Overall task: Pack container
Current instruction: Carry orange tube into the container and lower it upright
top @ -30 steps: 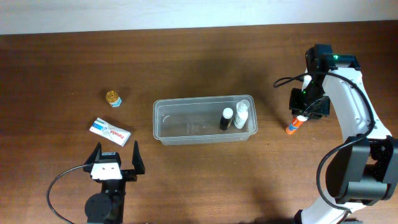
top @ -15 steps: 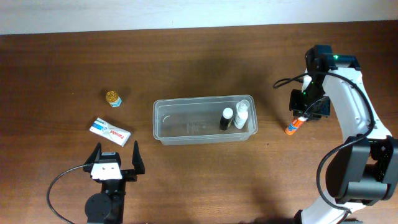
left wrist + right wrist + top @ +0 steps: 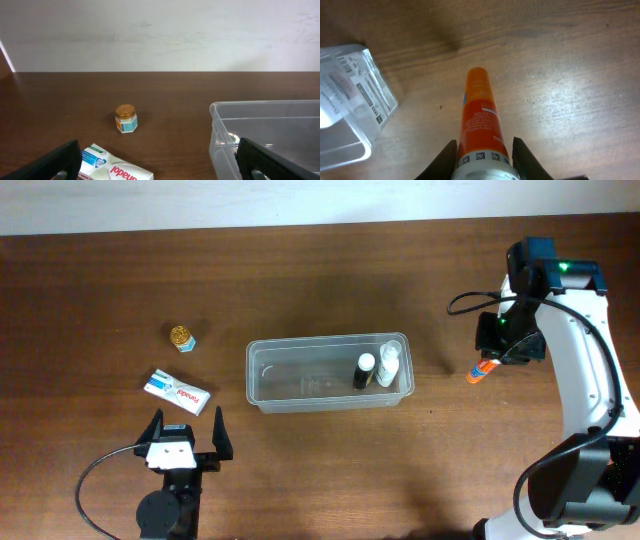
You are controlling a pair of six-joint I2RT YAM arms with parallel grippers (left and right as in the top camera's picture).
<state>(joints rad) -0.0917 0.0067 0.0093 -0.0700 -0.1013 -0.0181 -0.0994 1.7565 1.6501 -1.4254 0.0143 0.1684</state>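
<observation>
The clear container (image 3: 262, 388) sits mid-table and holds a black bottle (image 3: 364, 371) and a white bottle (image 3: 387, 364); its corner shows in the right wrist view (image 3: 350, 100) and its rim in the left wrist view (image 3: 260, 106). My right gripper (image 3: 492, 358) is shut on an orange glue stick (image 3: 480, 117), also in the overhead view (image 3: 481, 370), held just above the table to the right of the container. My left gripper (image 3: 186, 442) is open and empty near the front edge. A white and blue box (image 3: 177, 391) and a small gold-lidded jar (image 3: 182, 337) lie at the left.
The box (image 3: 112, 167) and the jar (image 3: 125, 118) show ahead of the left gripper. A light wall (image 3: 160, 35) runs along the table's far edge. A black cable (image 3: 100, 480) trails from the left arm.
My right gripper has lifted the orange glue stick off the table and moved up and slightly right. The left arm has not moved.
</observation>
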